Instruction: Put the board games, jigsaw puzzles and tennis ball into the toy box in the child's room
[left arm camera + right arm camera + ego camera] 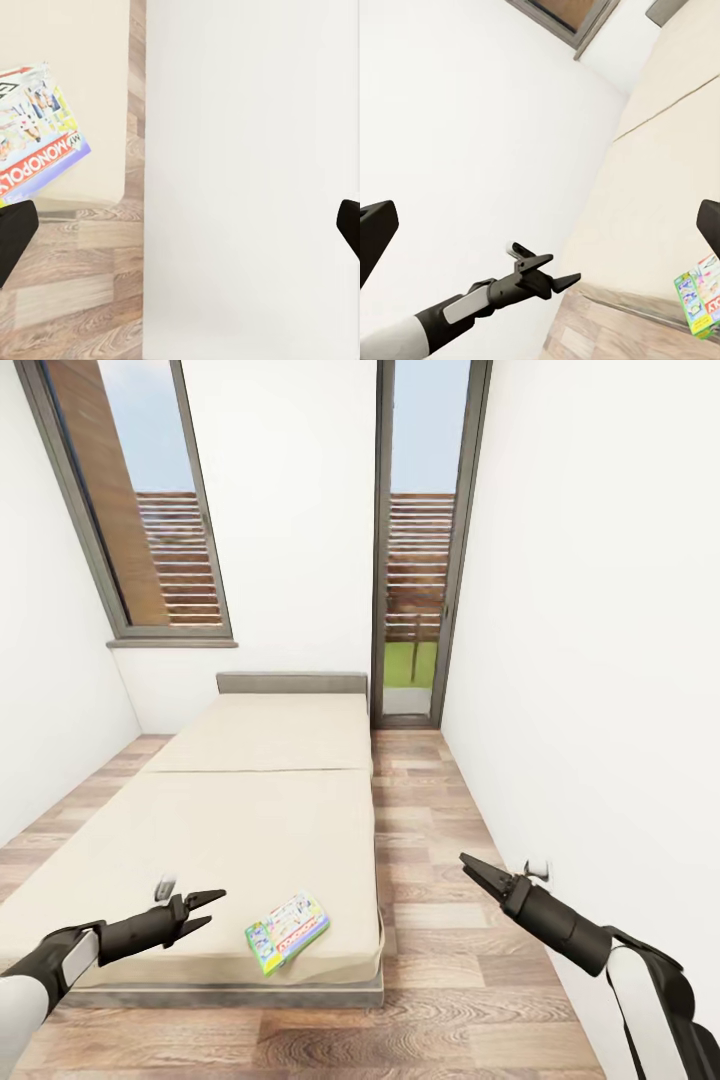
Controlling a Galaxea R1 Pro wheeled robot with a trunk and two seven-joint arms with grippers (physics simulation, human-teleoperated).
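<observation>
Left gripper jaws spread wide, right gripper jaws also spread wide, both empty near the Monopoly board game.

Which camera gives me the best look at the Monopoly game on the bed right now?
The head view: the board game lies whole and flat near the foot corner of the bed, between both arms. The left wrist view shows it close, lettering readable, but cut off at the frame edge. The right wrist view catches just a corner.
</observation>
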